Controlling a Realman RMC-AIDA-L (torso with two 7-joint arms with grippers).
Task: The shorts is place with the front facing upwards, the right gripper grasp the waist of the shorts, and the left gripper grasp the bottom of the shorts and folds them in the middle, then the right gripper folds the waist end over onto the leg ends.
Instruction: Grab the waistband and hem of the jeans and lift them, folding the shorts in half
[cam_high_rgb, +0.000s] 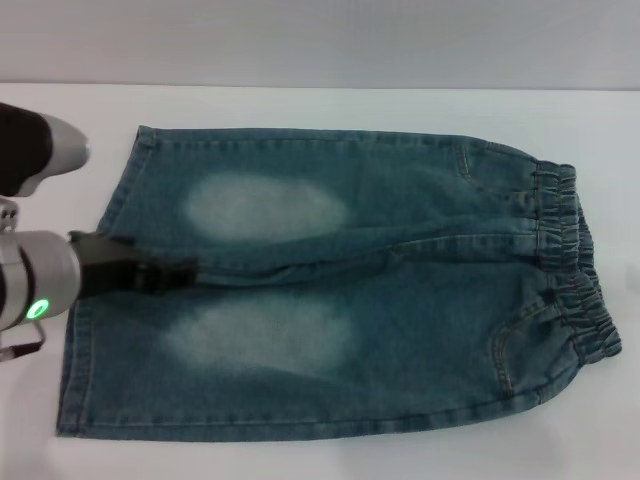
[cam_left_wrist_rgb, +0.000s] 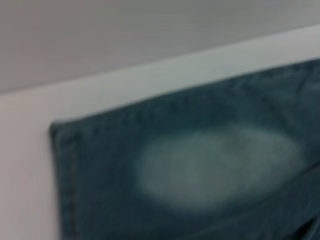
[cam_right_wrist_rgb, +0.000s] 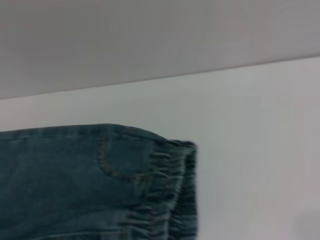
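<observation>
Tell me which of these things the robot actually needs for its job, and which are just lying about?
Needed:
- the shorts, lying flat
- the waist end
- the leg ends
- the left claw, over the shorts between the legs

Just lying about:
- nothing but the white table underneath

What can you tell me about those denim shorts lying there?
The shorts are blue-green denim, spread flat and unfolded on a white table, front up. Each leg has a pale faded oval. The ruffled elastic waist with pockets lies to the robot's right, the straight hems to its left. The left gripper reaches over the hem end between the legs.
</observation>
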